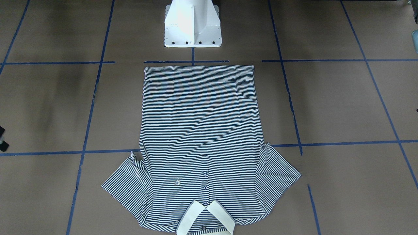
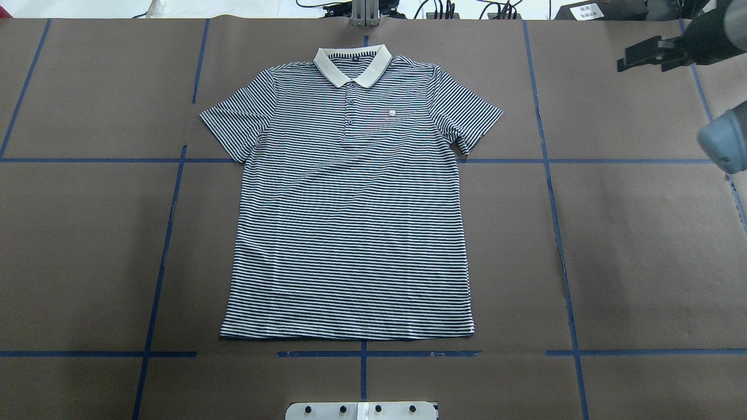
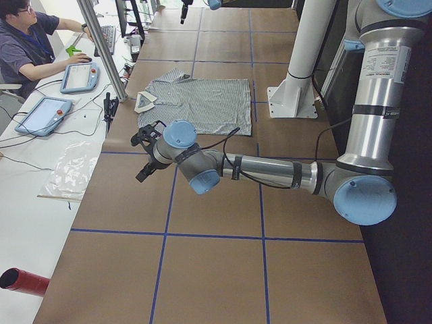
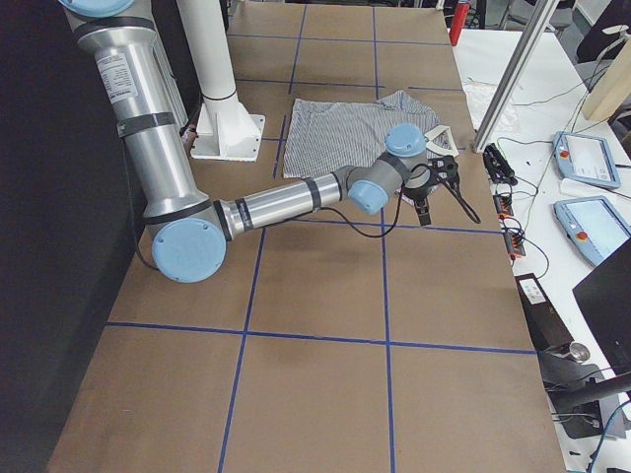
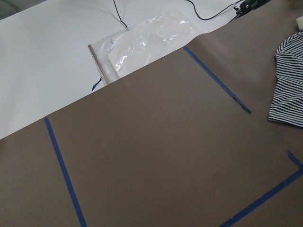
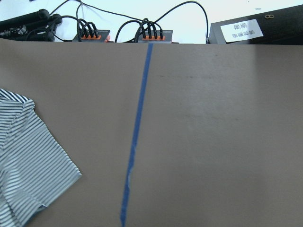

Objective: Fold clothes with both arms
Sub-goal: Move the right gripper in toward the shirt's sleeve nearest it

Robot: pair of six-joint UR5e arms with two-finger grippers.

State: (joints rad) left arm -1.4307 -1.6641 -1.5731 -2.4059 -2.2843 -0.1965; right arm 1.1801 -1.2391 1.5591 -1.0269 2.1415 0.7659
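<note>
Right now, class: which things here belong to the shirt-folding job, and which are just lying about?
Job: striped polo shirt, left gripper, right gripper.
Lying about: clear plastic bag, teach pendant, red tube.

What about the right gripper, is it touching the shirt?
Apart. The overhead view shows the right gripper well off to the side of the shirt, with a wide gap between them.
</note>
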